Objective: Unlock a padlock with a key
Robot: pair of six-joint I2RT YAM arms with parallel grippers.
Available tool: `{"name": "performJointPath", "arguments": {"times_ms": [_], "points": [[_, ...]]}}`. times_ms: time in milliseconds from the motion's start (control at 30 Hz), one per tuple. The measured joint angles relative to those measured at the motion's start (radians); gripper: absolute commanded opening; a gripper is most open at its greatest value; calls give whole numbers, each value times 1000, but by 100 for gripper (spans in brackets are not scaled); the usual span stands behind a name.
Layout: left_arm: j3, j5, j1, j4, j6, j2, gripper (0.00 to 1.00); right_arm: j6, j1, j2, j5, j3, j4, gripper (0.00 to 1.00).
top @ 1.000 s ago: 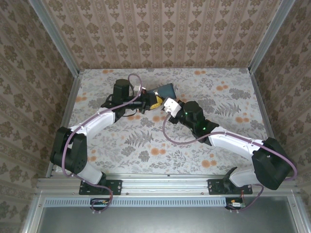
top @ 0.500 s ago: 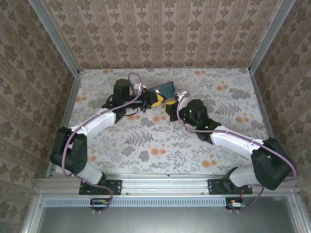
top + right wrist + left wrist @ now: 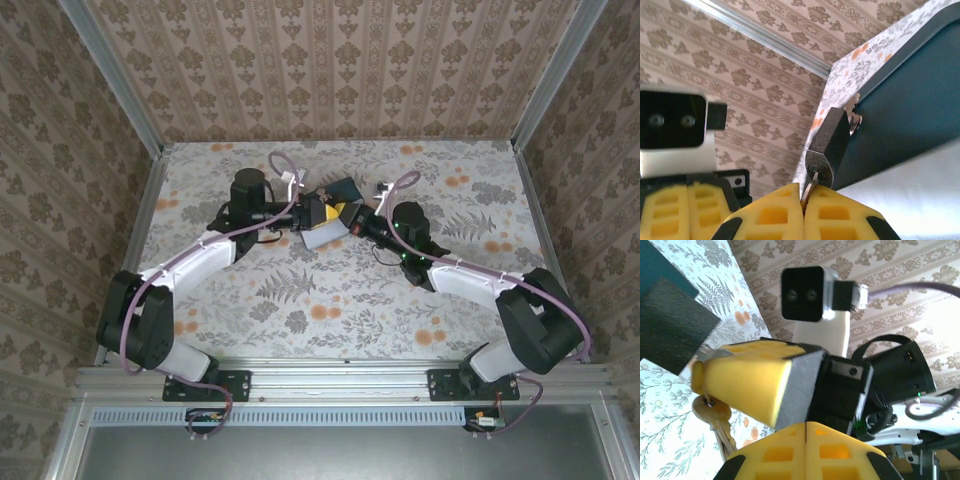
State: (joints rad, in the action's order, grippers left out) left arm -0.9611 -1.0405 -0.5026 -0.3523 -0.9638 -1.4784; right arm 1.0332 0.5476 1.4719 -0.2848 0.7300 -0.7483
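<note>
- Progress is judged to be about halfway: the key (image 3: 811,182) is seen entered in the keyhole at the lower end of the padlock (image 3: 829,137). The shackle end appears to be hooked onto the teal box (image 3: 905,95).
- Turning the key and freeing the shackle are judged to be left. Whether any turn has been made cannot be told.
- The right gripper (image 3: 803,214) is seen with its yellow fingers pressed together, pinching the key's head. A spare key (image 3: 712,411) is hung on the ring below.
- The left gripper (image 3: 806,442) is pressed together with nothing seen between its fingers, and is set beside the right one, apart from the padlock.
- The padlock is found at the box's side, toward the far middle of the table (image 3: 460,185), between the grippers. In the right wrist view its long axis is tilted, with the keyhole end pointed down-left at the right fingers and the shackle end up-right toward the box.
</note>
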Motion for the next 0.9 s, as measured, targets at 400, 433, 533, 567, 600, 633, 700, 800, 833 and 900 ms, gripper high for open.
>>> {"name": "performJointPath", "arguments": {"times_ms": [400, 433, 533, 567, 600, 633, 700, 800, 833, 900], "points": [[25, 5, 115, 61, 50, 1, 3, -221, -33, -175, -14, -1, 370, 0], [23, 14, 130, 95, 70, 1, 5, -251, -44, -182, -19, -1, 395, 0], [4, 51, 151, 220, 145, 1, 12, -313, -76, -183, -41, -20, 435, 0], [-6, 68, 151, 263, 172, 1, 14, -328, -89, -182, -50, -37, 443, 1], [-17, 82, 151, 301, 197, 0, 16, -338, -102, -180, -59, -53, 443, 2], [-27, 93, 149, 329, 214, 0, 19, -348, -114, -177, -70, -67, 443, 2], [-57, 123, 138, 391, 262, -10, 25, -357, -138, -159, -88, -82, 431, 5], [-94, 166, 119, 438, 301, -42, 28, -367, -163, -118, -115, -82, 427, 23], [-100, 178, 114, 439, 308, -57, 29, -373, -168, -109, -132, -82, 422, 27], [-110, 200, 104, 435, 313, -96, 32, -404, -173, -108, -152, -58, 439, 32]]}}
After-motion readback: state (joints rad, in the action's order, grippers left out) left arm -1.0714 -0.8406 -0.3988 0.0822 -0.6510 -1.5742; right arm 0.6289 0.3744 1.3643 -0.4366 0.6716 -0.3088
